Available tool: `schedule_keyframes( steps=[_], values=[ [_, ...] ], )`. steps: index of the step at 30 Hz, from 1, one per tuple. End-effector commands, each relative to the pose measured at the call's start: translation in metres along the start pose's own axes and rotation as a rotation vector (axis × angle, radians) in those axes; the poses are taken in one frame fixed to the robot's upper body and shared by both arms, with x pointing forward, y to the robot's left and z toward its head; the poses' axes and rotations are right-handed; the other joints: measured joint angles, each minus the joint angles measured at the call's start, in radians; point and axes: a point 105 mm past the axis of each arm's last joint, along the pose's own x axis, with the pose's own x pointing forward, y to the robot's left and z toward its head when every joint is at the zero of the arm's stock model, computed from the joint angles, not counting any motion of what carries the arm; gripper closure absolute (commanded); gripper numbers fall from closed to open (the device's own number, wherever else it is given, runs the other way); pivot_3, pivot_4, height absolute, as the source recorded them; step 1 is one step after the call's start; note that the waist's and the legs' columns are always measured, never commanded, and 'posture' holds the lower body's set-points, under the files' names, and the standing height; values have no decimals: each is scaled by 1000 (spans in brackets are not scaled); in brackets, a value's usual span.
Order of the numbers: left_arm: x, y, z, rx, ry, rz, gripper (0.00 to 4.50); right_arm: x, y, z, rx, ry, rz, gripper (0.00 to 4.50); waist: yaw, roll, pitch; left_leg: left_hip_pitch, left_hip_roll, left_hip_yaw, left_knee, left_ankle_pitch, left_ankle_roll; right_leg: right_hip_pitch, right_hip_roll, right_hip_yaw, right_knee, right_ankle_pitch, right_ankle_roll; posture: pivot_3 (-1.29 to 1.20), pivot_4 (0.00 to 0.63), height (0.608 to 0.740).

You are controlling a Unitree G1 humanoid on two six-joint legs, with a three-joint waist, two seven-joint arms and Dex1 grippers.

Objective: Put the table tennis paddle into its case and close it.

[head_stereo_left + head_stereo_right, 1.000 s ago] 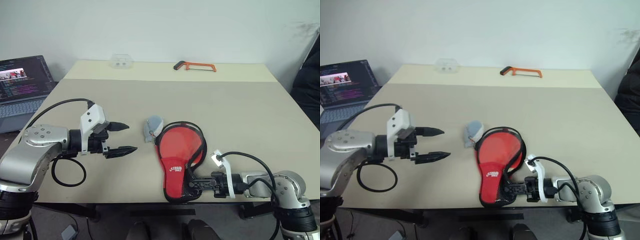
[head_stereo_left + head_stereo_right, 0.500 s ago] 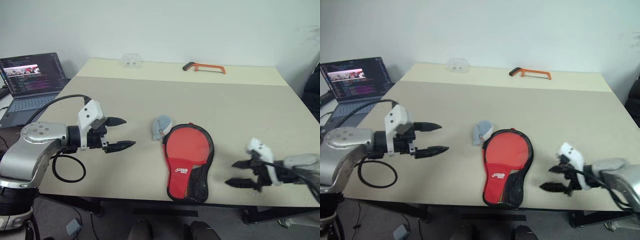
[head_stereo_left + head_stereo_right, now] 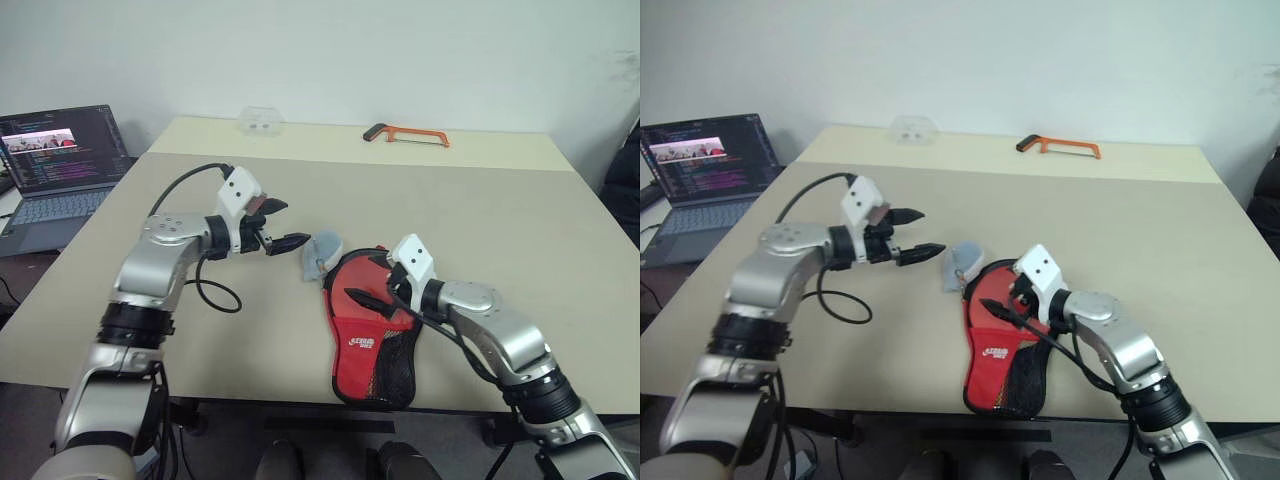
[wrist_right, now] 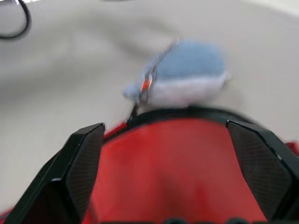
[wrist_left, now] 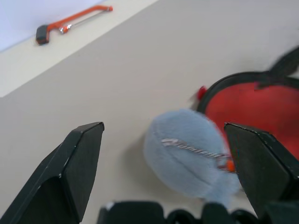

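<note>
The case (image 3: pixel 366 340) lies near the table's front edge, red side up, with its white logo and black mesh pocket toward me. Its round end (image 4: pixel 173 158) looks smooth and flat. The table tennis paddle is hidden. My right gripper (image 3: pixel 366 280) is open and hovers low over that round end, pointing left. I cannot tell whether it touches the case. My left gripper (image 3: pixel 297 222) is open and empty, left of the case. It points at a small blue-grey pouch (image 5: pixel 187 158) just beyond the case's rim (image 5: pixel 247 100).
An orange-framed hacksaw (image 3: pixel 405 133) and a small clear plastic piece (image 3: pixel 258 122) lie at the table's far edge. A laptop (image 3: pixel 55 150) stands open off the table's left side. The blue-grey pouch (image 3: pixel 320 250) touches the case's top left.
My right gripper let go of the case's narrow end, opened, swung out to the right, then came in over the round end. My left gripper moved forward and right toward the pouch. The camera shifted.
</note>
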Motion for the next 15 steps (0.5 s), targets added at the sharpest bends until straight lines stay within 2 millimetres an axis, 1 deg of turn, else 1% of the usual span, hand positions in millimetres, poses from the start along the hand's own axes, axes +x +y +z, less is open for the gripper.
schedule_keyframes(
  steps=[1,5,7,9,15],
  values=[
    [11,0,13,22,-46,-30,0,4,5,-10,16,21,-14,10,1,0,0,0,0,-1,0,0,0,0,0,0,0,0,0,0,150,740],
    [21,-6,7,-8,-39,-88,0,7,13,-34,66,110,-3,10,1,0,0,0,0,-1,0,0,0,0,1,-1,1,0,0,0,150,740],
    [23,-7,6,-23,-42,-110,0,8,14,-43,72,149,-9,10,-3,0,0,2,0,-1,0,0,0,1,1,-1,2,0,0,0,150,740],
    [25,-9,7,-45,-43,-128,0,10,14,-46,78,161,-17,10,-5,0,0,3,0,-1,0,0,0,2,1,-1,3,0,0,0,150,740],
    [42,1,-5,-65,26,-8,0,14,14,-46,81,161,-27,10,-6,-1,-1,4,0,-2,1,0,0,3,1,-1,3,0,0,0,150,740]
  ],
)
